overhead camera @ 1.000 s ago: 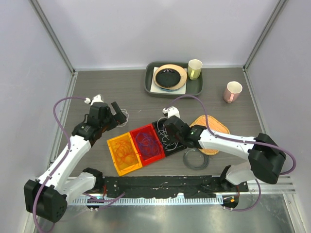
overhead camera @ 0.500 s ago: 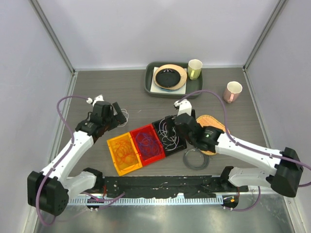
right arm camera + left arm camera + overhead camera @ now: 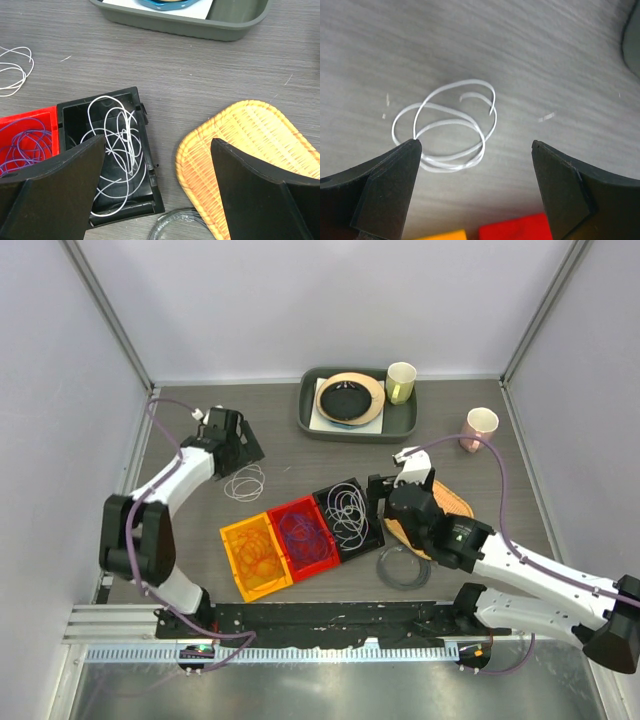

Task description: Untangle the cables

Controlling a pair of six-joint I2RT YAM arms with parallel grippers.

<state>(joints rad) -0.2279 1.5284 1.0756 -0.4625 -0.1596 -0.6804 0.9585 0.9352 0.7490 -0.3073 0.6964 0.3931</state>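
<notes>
cables sorted by colour to keep strands apart: orange coil [image 3: 260,555] in orange bin [image 3: 229,542], purple coil [image 3: 303,533] in red bin [image 3: 277,510], white tangle [image 3: 122,150] in black bin [image 3: 150,167]. one loose white coil [image 3: 244,483] on the table, straddled by the left gripper [image 3: 475,145], jaws wide and empty, probably for pickup. right gripper [image 3: 157,141], jaws wide and empty, above the black bin.

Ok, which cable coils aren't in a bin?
The small white coil on the bare table by the left gripper, and the dark grey coil by the wicker tray; the other coils lie inside the orange bin, red bin and black bin.
</notes>
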